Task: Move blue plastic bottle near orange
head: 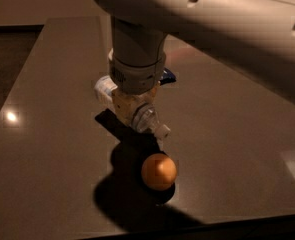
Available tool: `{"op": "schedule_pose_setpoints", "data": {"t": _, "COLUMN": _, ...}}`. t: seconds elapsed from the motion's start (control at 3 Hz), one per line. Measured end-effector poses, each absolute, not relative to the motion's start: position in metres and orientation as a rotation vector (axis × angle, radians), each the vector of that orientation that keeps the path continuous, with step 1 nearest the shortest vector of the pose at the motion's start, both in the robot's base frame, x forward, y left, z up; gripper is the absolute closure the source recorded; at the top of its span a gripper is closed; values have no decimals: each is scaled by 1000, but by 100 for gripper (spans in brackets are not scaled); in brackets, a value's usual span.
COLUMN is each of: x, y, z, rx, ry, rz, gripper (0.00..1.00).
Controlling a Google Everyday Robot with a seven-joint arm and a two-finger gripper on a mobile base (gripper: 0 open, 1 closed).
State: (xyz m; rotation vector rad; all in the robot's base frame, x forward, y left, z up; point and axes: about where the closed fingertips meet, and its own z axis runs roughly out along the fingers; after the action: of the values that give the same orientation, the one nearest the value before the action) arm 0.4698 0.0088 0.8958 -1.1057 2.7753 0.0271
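The blue plastic bottle (148, 118) lies sideways in my gripper (132, 106), its white cap pointing down-right and its base sticking out at the left. The gripper is shut on the bottle and holds it above the dark table (52, 134). The orange (159, 171) sits on the table just below the cap, a short gap away. My arm's wrist comes straight down onto the gripper and hides the bottle's middle.
A flat dark blue snack wrapper (169, 76) peeks out behind the wrist. The big white arm link (227, 19) crosses the top right. The table's front edge runs along the bottom and its left edge drops to a dark floor.
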Motion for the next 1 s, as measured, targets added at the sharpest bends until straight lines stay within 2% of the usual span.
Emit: {"op": "schedule_pose_setpoints", "data": {"t": 1.0, "x": 448, "y": -43, "z": 892, "rx": -1128, "ry": 2773, "rz": 28, "gripper": 100}}
